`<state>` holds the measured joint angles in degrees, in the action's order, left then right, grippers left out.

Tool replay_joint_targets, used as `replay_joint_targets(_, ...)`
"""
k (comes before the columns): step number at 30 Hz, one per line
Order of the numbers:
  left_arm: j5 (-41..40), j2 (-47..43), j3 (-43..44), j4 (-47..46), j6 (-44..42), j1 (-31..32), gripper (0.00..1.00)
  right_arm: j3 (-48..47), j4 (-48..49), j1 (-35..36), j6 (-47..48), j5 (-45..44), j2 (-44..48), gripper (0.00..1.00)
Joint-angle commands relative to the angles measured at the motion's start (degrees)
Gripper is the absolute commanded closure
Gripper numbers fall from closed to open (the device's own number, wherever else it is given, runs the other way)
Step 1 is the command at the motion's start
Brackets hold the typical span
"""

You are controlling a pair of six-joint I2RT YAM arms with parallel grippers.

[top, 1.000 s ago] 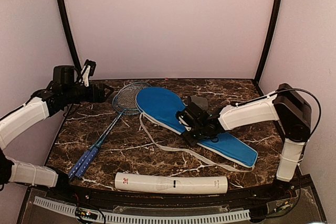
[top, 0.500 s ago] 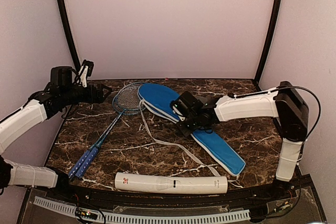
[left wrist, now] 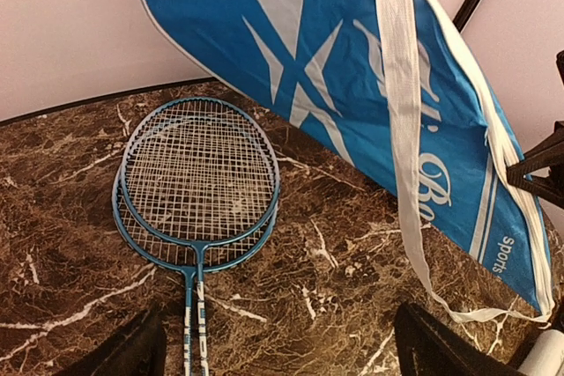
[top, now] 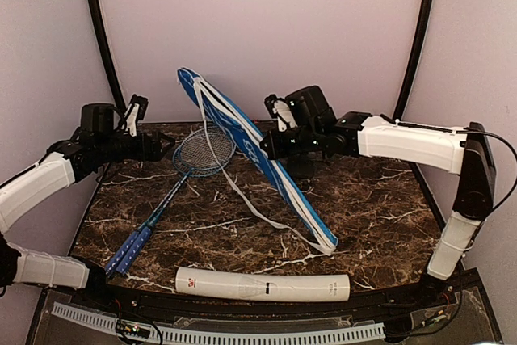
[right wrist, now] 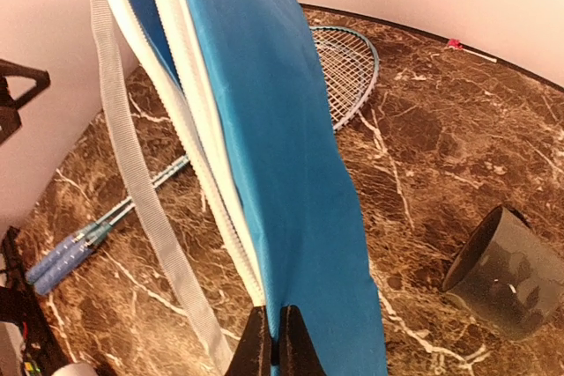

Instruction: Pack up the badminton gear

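Dark veined marble forms the bench [top: 380, 199], and pale walls are seen behind it. Two blue rackets [top: 174, 187] are laid stacked from the far left towards the near left corner. One white tube [top: 262, 285] is set along the near edge. One blue bag [top: 242, 139], white-trimmed with a hanging strap [right wrist: 141, 191], is held tilted with its lower tip on the bench, pinched by the right gripper [right wrist: 271, 341]. The left gripper [top: 161, 149] is held with its fingers [left wrist: 123, 354] spread wide.

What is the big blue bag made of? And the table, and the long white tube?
The blue bag looks like soft matte cloth, maybe nylon: woven strap, zip along the edge. The table looks like brown marble with white veins, perhaps just a print. The white tube looks smooth, plastic or coated card; I cannot tell which.
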<state>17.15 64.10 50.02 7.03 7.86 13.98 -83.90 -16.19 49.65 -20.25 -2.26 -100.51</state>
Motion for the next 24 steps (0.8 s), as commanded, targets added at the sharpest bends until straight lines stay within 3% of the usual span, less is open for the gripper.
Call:
replay_joint_targets(1, 3.29, 0.69, -0.55, -0.18, 0.57, -0.11, 0.09, 0.09, 13.47, -1.17, -8.58, 6.92, 0.3, 1.0)
replay_joint_targets(6, 5.57, 1.42, -0.85, -1.59, 0.93, -0.03, 0.1, 5.25, 25.04, -1.24, -17.91, 9.21, -0.29, 1.0)
replay_joint_targets(11, 7.44, 3.65, -0.42, -1.24, 1.13, -0.08, 0.13, 8.89, 35.27, -1.15, -18.52, 9.25, -3.09, 1.0)
replay_joint_targets(12, 7.61, 4.0, -0.39, -1.23, 1.1, 0.0, 0.13, 8.88, 36.97, -1.17, -26.63, 9.32, -3.88, 1.0)
replay_joint_targets(19, 5.36, 5.38, -0.56, -1.37, -0.79, 0.93, 0.14, 7.16, 42.54, -1.05, -32.18, 9.36, -9.39, 1.0)
replay_joint_targets(24, -0.22, 6.49, 1.15, 1.65, -3.87, 1.51, 0.14, -2.98, 40.18, 0.87, -31.17, 10.74, -15.47, 1.0)
